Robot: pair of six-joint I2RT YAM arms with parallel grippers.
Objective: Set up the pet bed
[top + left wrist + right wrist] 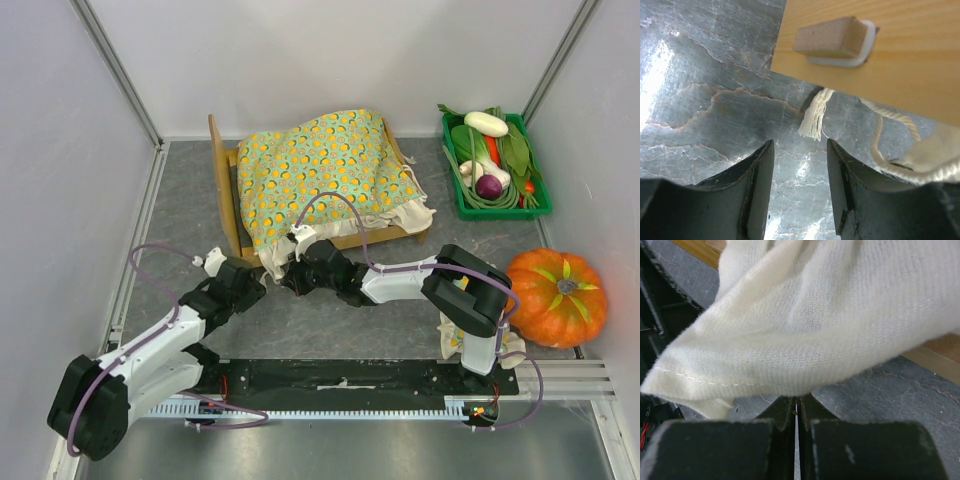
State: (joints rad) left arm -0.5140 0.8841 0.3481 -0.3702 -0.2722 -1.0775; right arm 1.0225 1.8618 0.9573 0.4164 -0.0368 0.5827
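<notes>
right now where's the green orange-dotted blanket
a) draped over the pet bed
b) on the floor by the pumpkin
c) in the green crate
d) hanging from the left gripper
a: the blanket lies spread over the pet bed, covering its base, with only the headboard and bits of the wood frame showing around it.
</notes>
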